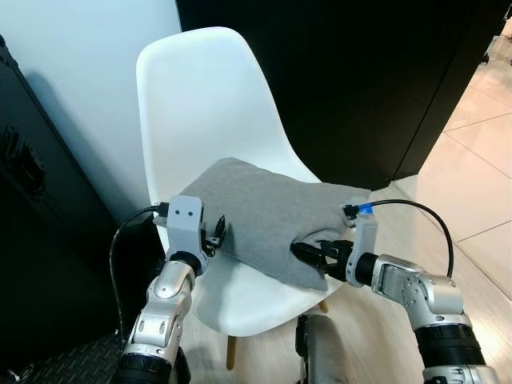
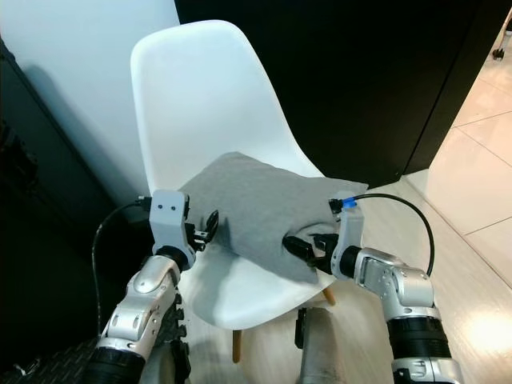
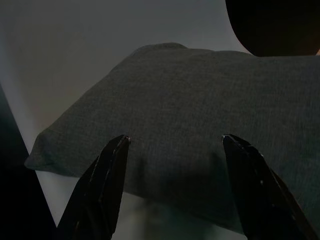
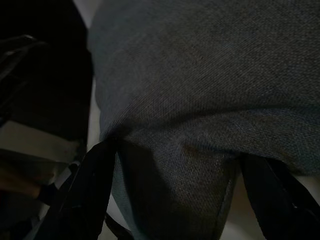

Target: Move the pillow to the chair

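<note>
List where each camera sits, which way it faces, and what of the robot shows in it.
Left eye view: on the head, looking forward and down at the pillow on the chair; both arms show, left gripper and right gripper at the pillow's edges.
Right eye view: same scene, slightly shifted.
Left wrist view: along its open fingers at the pillow.
Right wrist view: along its open fingers, close on the pillow.
All four share the pillow.

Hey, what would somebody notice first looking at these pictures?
A grey pillow lying on the seat of a white chair, which stands against a pale wall beside a black panel. The left gripper sits open at the pillow's near left edge, and the right gripper is open around its near right corner.
</note>
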Controlling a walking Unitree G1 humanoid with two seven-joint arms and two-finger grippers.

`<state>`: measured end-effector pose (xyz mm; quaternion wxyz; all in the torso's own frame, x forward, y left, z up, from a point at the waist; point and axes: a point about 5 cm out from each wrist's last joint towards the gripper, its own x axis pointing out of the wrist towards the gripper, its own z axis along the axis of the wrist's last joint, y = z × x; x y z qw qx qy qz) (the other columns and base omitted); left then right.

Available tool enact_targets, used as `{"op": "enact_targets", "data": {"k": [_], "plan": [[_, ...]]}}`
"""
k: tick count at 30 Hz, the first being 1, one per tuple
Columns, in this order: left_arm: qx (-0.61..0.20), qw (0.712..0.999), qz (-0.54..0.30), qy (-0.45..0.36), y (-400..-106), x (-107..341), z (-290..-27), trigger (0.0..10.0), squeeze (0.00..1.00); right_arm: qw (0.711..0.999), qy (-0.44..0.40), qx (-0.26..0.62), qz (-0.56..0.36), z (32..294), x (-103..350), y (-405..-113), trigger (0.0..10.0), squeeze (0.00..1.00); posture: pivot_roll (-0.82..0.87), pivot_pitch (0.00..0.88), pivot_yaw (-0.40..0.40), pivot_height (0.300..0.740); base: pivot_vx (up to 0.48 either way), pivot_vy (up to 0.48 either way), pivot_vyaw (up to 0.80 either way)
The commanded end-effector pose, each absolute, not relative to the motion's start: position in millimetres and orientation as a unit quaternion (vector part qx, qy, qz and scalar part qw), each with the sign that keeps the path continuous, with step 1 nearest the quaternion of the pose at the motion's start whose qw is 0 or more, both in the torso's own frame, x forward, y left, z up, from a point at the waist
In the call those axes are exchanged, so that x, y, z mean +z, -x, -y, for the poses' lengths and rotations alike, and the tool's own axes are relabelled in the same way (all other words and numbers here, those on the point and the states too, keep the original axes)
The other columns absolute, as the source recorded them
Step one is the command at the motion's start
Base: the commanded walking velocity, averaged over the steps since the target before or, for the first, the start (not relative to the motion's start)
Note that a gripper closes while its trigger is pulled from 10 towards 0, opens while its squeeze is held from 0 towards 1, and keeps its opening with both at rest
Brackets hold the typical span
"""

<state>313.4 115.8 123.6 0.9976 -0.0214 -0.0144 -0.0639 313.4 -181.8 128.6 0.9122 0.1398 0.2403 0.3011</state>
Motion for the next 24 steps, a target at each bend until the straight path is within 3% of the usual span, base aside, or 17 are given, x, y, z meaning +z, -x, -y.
{"op": "enact_targets", "data": {"k": [1, 4, 5, 6, 7, 14, 20, 24], "plan": [[-0.06, 0.998, 0.005, 0.016, -314, 120, -120, 10.0, 0.0, 0.909, -0.143, 0.321, -0.226, 177, 136, -313, 10.0, 1.0, -0.06, 0.142, 0.044, 0.56, 0.0, 0.0, 0.0], [-0.061, 0.998, 0.004, 0.016, -314, 120, -120, 10.0, 0.0, 0.914, -0.111, 0.336, -0.2, 187, 146, -311, 10.0, 1.0, -0.06, 0.142, 0.043, 0.56, 0.0, 0.0, 0.0], [-0.061, 0.998, 0.004, 0.016, -314, 120, -119, 10.0, 0.0, 0.904, -0.077, 0.38, -0.181, 191, 156, -299, 10.0, 0.38, -0.06, 0.14, 0.041, 0.56, 0.0, 0.0, 0.0], [-0.061, 0.998, 0.004, 0.016, -314, 120, -119, 10.0, 0.0, 0.904, -0.077, 0.38, -0.181, 191, 156, -299, 10.0, 0.38, -0.06, 0.14, 0.041, 0.56, 0.0, 0.0, 0.0], [-0.061, 0.998, 0.004, 0.017, -314, 119, -119, 10.0, 0.0, 0.895, -0.045, 0.407, -0.177, 194, 160, -290, 10.0, 0.0, -0.06, 0.139, 0.039, 0.56, 0.0, 0.0, 0.0], [-0.061, 0.998, 0.004, 0.016, -314, 120, -121, 10.0, 0.0, 0.878, 0.028, 0.428, -0.212, 206, 157, -275, 10.0, 0.0, -0.06, 0.138, 0.036, 0.56, 0.0, 0.0, 0.0], [-0.062, 0.998, 0.004, 0.016, -314, 119, -120, 10.0, 0.0, 0.857, 0.018, 0.477, -0.194, 197, 163, -263, 10.0, 0.0, -0.06, 0.133, 0.038, 0.56, 0.0, 0.0, 0.0], [-0.064, 0.998, 0.004, 0.017, -314, 119, -119, 10.0, 0.0, 0.861, 0.07, 0.44, -0.247, 195, 141, -267, 10.0, 0.0, -0.06, 0.13, 0.04, 0.56, 0.0, 0.0, 0.0]]}}
